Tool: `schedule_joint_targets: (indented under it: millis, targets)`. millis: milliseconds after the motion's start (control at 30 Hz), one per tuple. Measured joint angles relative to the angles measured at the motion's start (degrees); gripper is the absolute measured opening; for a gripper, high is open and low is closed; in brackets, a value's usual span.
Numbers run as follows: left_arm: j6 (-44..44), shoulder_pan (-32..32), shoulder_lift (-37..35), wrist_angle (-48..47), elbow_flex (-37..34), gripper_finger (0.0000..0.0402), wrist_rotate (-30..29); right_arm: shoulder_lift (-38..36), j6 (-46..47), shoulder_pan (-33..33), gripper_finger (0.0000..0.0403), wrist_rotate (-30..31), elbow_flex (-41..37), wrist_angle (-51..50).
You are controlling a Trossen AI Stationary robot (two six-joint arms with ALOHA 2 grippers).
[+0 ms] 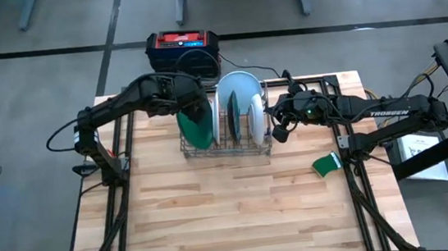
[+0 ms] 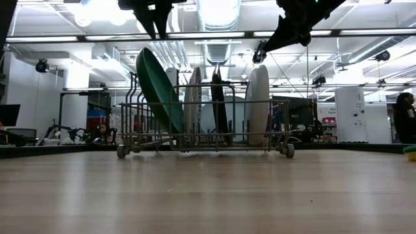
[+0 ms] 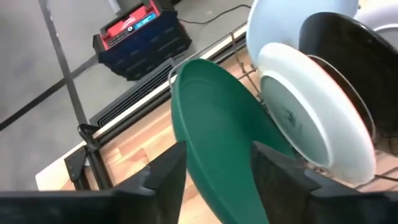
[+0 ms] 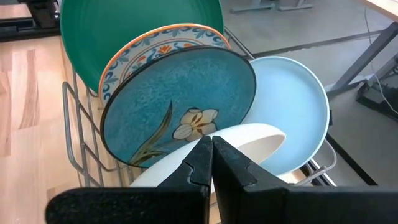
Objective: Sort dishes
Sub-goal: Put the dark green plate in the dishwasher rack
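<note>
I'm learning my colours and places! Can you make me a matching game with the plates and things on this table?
Things:
1. dark green plate
2. white plate
3. teal plate
4. small green object

Clues:
A. has a flower painted on it
B. lies flat on the table, outside the wire rack
C. leans at the rack's end, below the left gripper fingers
D. stands at the rack's other end, by the right gripper

Pairs: 1-C, 2-D, 3-A, 4-B

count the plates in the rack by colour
dark green plate: 1
patterned-rim plate, orange and blue: 1
teal flower plate: 1
pale blue plate: 1
plain white plate: 1
total: 5
</note>
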Motion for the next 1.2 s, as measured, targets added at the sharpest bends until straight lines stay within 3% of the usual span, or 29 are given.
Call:
schedule_joint_targets:
  millis: [167,800,1200]
  targets:
    - [0.0,1.8,0.0,0.0,-0.2,0.0187,0.0,0.0,0.4,0.0,0.0,0.0,-0.1,-0.6]
    - [2.0,5.8,3.4,0.0,-5.7,0.0186,3.2,0.0,0.9,0.0,0.0,0.0,-0.3,-0.7]
    - [2.2,6.0,3.6,0.0,-8.4,0.0147,2.9,0.0,1.0,0.0,0.0,0.0,-0.3,-0.7]
